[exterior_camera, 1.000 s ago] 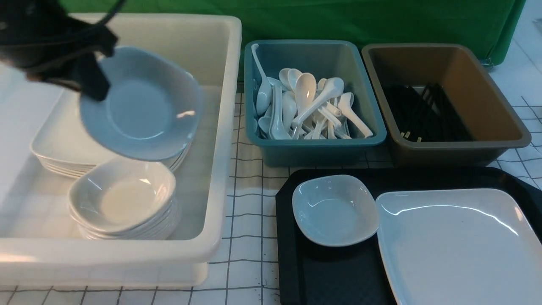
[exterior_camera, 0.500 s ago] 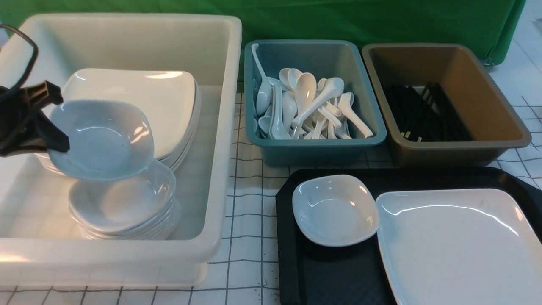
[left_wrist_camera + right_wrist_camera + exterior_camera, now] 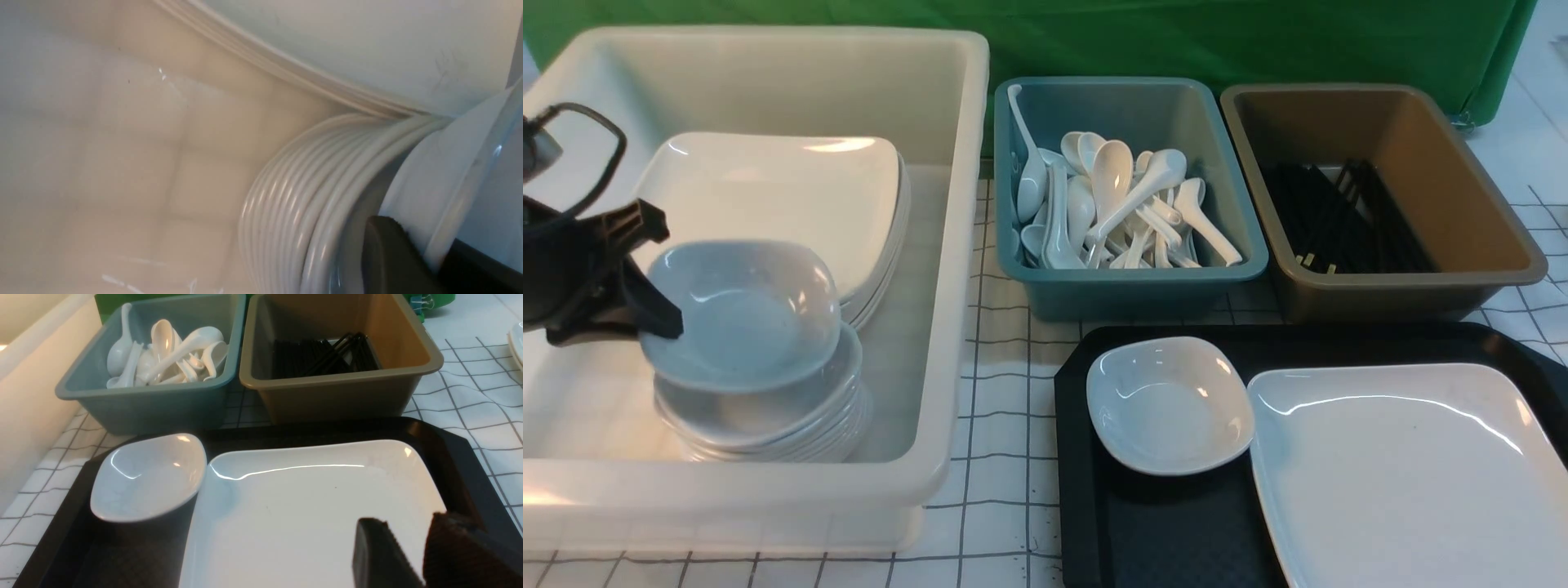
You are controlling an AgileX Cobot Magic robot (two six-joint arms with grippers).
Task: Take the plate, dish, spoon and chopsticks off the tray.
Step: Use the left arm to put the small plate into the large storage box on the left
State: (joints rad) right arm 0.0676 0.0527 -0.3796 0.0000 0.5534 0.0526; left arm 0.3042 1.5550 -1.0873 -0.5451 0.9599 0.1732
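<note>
Over plate [image 3: 306, 498], right pincer [image 3: 408, 522] spread, seen only from wrist view

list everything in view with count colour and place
tub: one, cream, left
plates: stack, white, back of tub
stacked dishes: several, white, front of tub
held dish: one, white, over stacked dishes
teal bin: one, teal, back middle
spoons: many, white, teal bin
brown bin: one, brown, back right
chopsticks: many, black, brown bin
tray: one, black, front right
small dish: one, white, tray's left end
plate: one, white, tray, beside small dish
left gripper: one, black, shut on held dish
right gripper: one, black, open, near plate
</note>
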